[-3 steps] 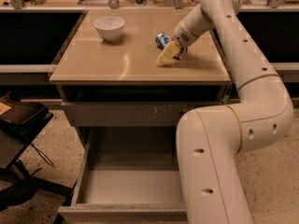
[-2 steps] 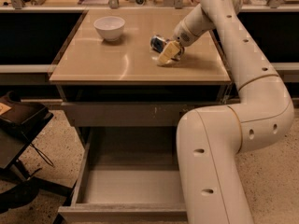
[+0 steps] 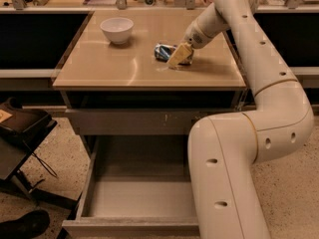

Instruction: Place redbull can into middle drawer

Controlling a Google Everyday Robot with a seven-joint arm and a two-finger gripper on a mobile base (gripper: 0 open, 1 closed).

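The redbull can [image 3: 162,51], silver and blue, lies on its side on the tan counter top [image 3: 114,66], right of centre. My gripper [image 3: 178,55] is low over the counter with its yellowish fingers [image 3: 177,57] closed around the can's right end; the can's left end sticks out. The arm comes down from the upper right. Below the counter the middle drawer [image 3: 99,183] is pulled out wide open, with a bare grey floor and low side walls. My arm's lower segment hides the drawer's right part.
A white bowl [image 3: 116,30] stands at the counter's back left. A shut grey drawer front with white scratch marks [image 3: 129,122] sits above the open drawer. A black chair-like frame [image 3: 20,138] and a dark shoe [image 3: 22,225] are on the floor at left.
My gripper has hardly moved, but the can has moved to the left and a little toward the counter's front. The bowl and the drawer have not moved.
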